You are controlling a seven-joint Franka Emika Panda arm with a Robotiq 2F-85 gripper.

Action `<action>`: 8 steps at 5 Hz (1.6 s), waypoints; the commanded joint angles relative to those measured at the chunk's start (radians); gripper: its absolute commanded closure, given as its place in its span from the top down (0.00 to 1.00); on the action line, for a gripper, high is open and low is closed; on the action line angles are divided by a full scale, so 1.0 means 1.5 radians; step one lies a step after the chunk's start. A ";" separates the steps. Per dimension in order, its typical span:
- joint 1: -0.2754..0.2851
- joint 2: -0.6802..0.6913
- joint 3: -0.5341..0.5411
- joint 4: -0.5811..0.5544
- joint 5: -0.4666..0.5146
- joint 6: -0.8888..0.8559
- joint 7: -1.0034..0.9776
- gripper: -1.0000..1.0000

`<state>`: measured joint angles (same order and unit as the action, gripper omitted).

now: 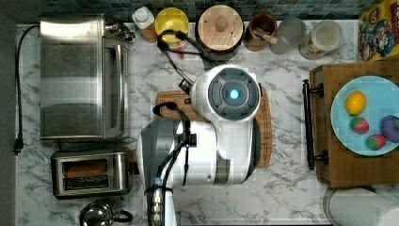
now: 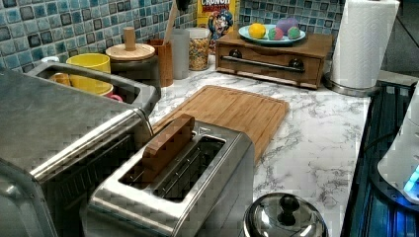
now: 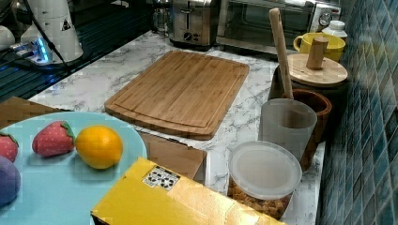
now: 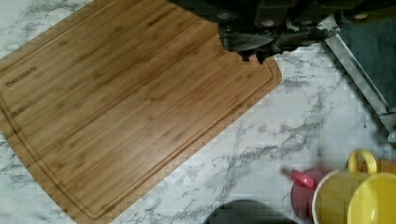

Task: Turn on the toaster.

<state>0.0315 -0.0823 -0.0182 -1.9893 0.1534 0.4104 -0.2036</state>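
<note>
Wrist view puts my tool (image 4: 252,56) over the cutting board (image 4: 126,107), holding nothing — how far open, I cannot tell. Toaster (image 1: 91,175) sits well off to its side on the surface; I'd approach its lever end squarely — then press straight down.

White marble-veined countertop (image 1: 282,188), blue-green mosaic tile backsplash (image 2: 29,29) — dark stovetop (image 2: 368,197) alongside
</note>
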 commanded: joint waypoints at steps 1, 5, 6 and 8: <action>0.055 -0.117 0.023 -0.163 0.068 0.033 -0.088 0.00; 0.127 -0.167 0.078 -0.287 0.096 0.040 -0.213 0.00; 0.132 -0.151 0.107 -0.291 0.088 0.042 -0.236 0.00; 0.124 -0.166 0.139 -0.328 0.111 0.093 -0.263 0.00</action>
<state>0.2134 -0.2764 0.1587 -2.4551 0.2678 0.5327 -0.5200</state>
